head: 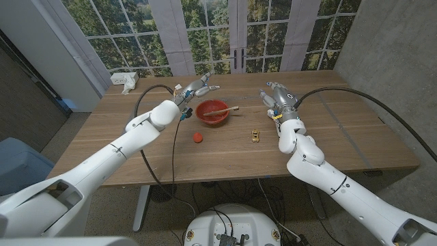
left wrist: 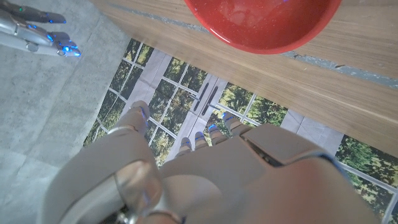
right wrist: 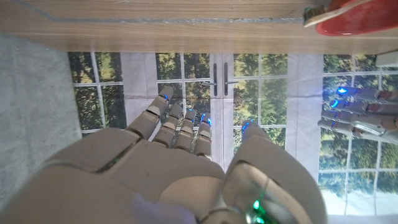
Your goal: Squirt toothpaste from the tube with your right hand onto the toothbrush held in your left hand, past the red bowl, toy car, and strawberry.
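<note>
A red bowl (head: 212, 112) stands at the table's middle back, and a wooden toothbrush (head: 229, 108) lies across its rim with one end sticking out to the right. My left hand (head: 199, 87) hovers just behind the bowl's left side, fingers spread, holding nothing. My right hand (head: 274, 96) is raised to the right of the bowl, fingers stretched out and empty. The left wrist view shows the bowl (left wrist: 261, 25) beyond my left hand (left wrist: 186, 174). In the right wrist view the bowl (right wrist: 364, 15) and a toothbrush end (right wrist: 316, 14) lie past my right hand (right wrist: 186, 162).
A small yellow toy car (head: 255, 136) sits in front of the bowl to the right. A red strawberry (head: 198, 137) lies in front of it to the left. A white object (head: 127, 80) rests at the back left corner. Windows stand behind the table.
</note>
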Tool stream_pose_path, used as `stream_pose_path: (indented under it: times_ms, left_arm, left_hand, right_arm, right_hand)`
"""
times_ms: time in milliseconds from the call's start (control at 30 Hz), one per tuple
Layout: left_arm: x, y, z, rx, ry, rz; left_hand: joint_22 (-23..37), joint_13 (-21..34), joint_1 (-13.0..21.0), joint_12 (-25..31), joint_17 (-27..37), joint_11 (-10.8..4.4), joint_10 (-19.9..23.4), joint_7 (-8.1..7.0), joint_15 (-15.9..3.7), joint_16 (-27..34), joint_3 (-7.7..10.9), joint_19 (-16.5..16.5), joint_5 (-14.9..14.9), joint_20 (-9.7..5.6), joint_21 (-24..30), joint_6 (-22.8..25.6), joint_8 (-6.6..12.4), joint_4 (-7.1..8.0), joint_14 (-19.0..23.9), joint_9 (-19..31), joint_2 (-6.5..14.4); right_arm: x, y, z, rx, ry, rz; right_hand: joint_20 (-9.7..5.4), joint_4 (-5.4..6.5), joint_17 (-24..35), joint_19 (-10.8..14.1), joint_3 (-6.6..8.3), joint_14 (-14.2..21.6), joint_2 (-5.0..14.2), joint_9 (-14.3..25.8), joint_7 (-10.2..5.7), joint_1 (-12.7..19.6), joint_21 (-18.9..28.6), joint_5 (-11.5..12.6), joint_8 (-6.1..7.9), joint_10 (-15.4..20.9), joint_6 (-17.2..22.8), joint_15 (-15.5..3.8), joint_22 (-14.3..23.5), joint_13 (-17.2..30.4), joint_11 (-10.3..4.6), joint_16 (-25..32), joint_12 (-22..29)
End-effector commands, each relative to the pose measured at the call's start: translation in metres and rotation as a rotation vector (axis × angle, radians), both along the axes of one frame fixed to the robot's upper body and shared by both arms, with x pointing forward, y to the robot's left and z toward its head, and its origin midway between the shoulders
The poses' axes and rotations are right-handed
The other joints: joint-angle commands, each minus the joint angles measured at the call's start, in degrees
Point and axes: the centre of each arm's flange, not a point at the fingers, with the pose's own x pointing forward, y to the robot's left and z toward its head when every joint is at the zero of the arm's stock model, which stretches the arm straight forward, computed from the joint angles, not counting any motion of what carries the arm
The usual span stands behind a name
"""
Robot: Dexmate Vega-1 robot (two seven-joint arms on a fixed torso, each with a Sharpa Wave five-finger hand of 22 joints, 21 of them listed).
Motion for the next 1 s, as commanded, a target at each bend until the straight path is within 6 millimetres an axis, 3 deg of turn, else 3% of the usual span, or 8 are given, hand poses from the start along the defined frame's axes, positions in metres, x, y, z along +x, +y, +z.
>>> stream_pose_path:
  times_ms: [33, 167, 233, 367, 600, 667, 1000]
  left_arm:
    - [-0.002, 0.010, -0.010, -0.120, -0.038, -0.100]
    - [-0.001, 0.013, -0.012, -0.147, -0.054, -0.141]
    - [-0.001, 0.015, -0.014, -0.178, -0.072, -0.157]
    - [0.001, 0.018, -0.017, -0.232, -0.091, -0.182]
    - [0.001, 0.027, -0.019, -0.274, -0.129, -0.198]
    - [0.001, 0.032, -0.020, -0.285, -0.139, -0.188]
    - [0.011, 0.059, -0.026, -0.378, -0.133, -0.230]
  left_hand:
    - [0.13, -0.05, -1.63, 0.12, 0.28, -0.22, -3.87, 1.52, -1.80, 0.52, 0.39, -0.26, 0.52, -1.14, -0.47, -3.19, 0.56, 1.58, -0.88, -0.04, -0.12]
    - [0.14, -0.07, -2.88, 0.24, 0.30, 0.00, -4.15, 1.12, -2.34, 0.49, 0.51, -0.35, 0.76, -1.65, -0.76, -3.09, 0.77, 2.77, -1.50, -0.08, -0.11]
    - [0.14, -0.11, -4.22, 0.50, 0.27, -0.74, -3.86, 0.43, -2.80, 0.65, 0.75, 0.02, 1.10, -2.01, -0.88, -2.58, 1.04, 4.12, -1.54, -0.13, -0.07]
    - [0.06, -0.22, -6.46, 1.43, -0.23, -1.40, -0.57, -0.39, -3.85, 1.30, 1.78, 3.48, 1.97, -2.66, -0.43, 0.94, 1.80, 5.86, 1.42, -0.24, -0.70]
    - [-0.01, -0.24, -7.19, 1.74, -0.47, -1.46, 1.78, -0.79, -4.24, 1.42, 2.61, 6.36, 2.43, -2.69, -0.10, 3.11, 1.93, 5.92, 3.76, -0.26, -1.03]
    - [-0.01, -0.25, -7.48, 2.08, -0.54, -1.77, 3.85, -0.92, -4.66, 1.65, 3.22, 8.17, 2.61, -2.56, 0.09, 4.75, 2.07, 5.79, 5.77, -0.24, -1.09]
    - [0.00, -0.29, -8.30, 2.29, -0.53, -1.71, 7.67, -0.98, -5.22, 1.60, 4.35, 10.84, 2.84, -2.98, -0.09, 8.96, 2.26, 5.43, 9.08, -0.26, -1.44]
  right_arm:
    - [0.007, -0.006, -0.001, 0.120, 0.005, 0.271]
    - [0.012, -0.008, -0.003, 0.153, 0.007, 0.353]
    - [0.014, -0.008, -0.004, 0.168, 0.009, 0.377]
    - [0.018, -0.004, -0.005, 0.206, -0.008, 0.405]
    - [0.022, 0.004, -0.003, 0.272, -0.030, 0.448]
    - [0.022, 0.006, -0.002, 0.291, -0.034, 0.447]
    - [0.030, 0.010, 0.000, 0.454, -0.043, 0.525]
  right_hand:
    - [-0.61, 1.21, -0.55, -0.56, 0.57, -1.04, 0.30, -0.04, 0.54, -1.75, -0.61, 0.36, 0.12, -1.12, -0.98, -3.86, 0.10, -0.52, 0.03, 0.05, 0.38]
    - [-0.65, 2.50, -1.05, -1.23, 0.63, -1.24, 0.27, -0.10, 1.08, -3.23, -1.09, 0.49, 0.45, -1.29, -0.81, -3.76, 0.11, -1.09, 0.09, 0.35, 0.57]
    - [-0.76, 3.24, -1.34, -1.49, 0.63, -1.26, 0.25, -0.13, 1.37, -4.11, -1.31, 0.58, 0.69, -1.11, -0.41, -3.72, 0.12, -1.41, 0.09, 0.51, 0.74]
    - [-1.09, 4.21, -1.74, -2.02, 0.61, -1.23, 0.18, -0.17, 1.41, -5.32, -1.70, 0.72, 1.04, -0.81, 0.48, -3.63, 0.11, -1.85, 0.19, 0.68, 0.94]
    - [-0.85, 5.29, -2.57, -1.60, 0.67, -0.48, -0.13, -0.23, 2.36, -7.06, -1.89, 0.92, 1.39, -0.01, 1.63, -2.90, 0.06, -2.64, 0.77, 1.06, 1.28]
    - [-0.70, 5.37, -2.77, -1.38, 0.72, -0.33, -0.23, -0.24, 2.43, -7.30, -1.88, 0.95, 1.44, 0.20, 1.87, -2.66, 0.04, -2.80, 0.98, 1.10, 1.35]
    - [-0.40, 5.41, -4.04, -0.08, 1.33, 0.90, -0.44, -0.27, 3.06, -8.33, -1.88, 1.16, 1.76, 1.63, 3.47, -1.79, -0.02, -3.78, 2.25, 1.38, 1.78]
